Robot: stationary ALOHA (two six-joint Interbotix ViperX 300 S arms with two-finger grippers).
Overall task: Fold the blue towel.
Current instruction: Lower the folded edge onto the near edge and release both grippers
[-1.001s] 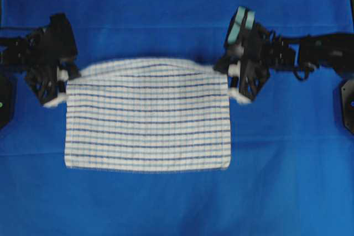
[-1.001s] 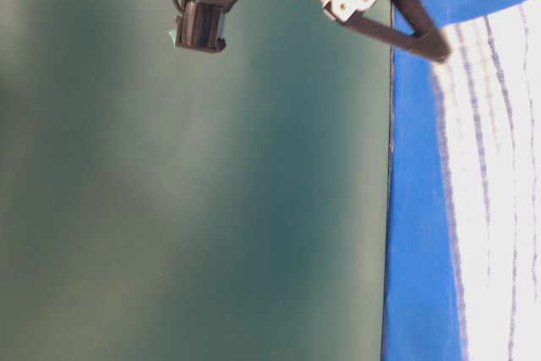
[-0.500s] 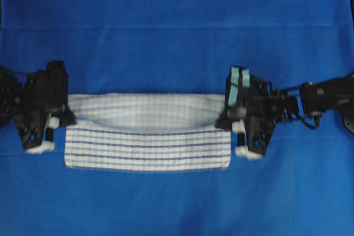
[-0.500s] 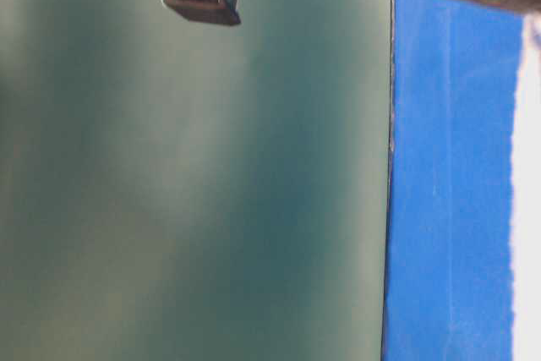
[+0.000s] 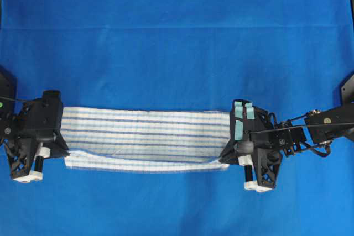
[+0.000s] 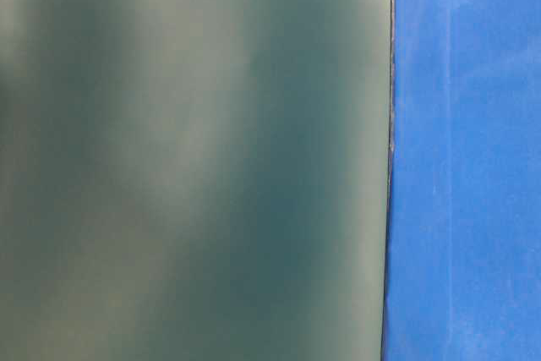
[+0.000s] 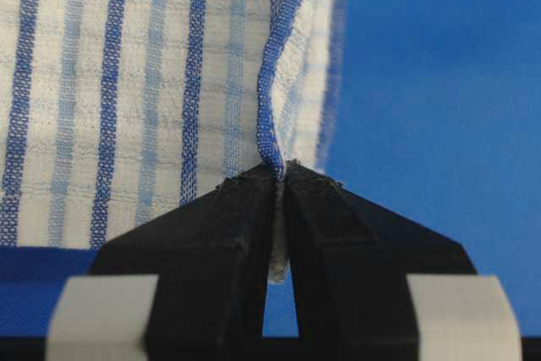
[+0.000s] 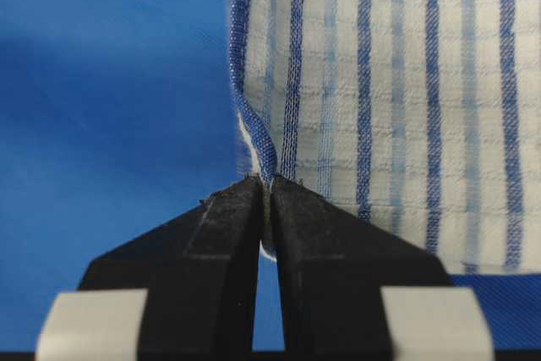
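Surface: you are working over a plain solid-blue table covering [image 5: 177, 37] that fills the whole overhead view, with faint creases running across it
Room: from table level you see only a blurred grey-green wall [image 6: 194, 166] beside the covering's edge
Towel: your white woven towel with thin dark-blue and light-blue stripes [image 5: 145, 139] lies below the covering's middle, doubled into a narrow band
Long axis: it runs side to side across the covering, stripes along it; a sliver of the lower layer shows along the near edge
Left tool: your black left gripper [image 7: 281, 177] is pinched tight on the towel's left end, a blue-edged hem caught between the jaws
Right tool: your black right gripper [image 8: 264, 183] is likewise clamped on the towel's right end, on a folded blue edge
Between them: the towel spans the two grippers, its near edge sagging slightly toward the covering
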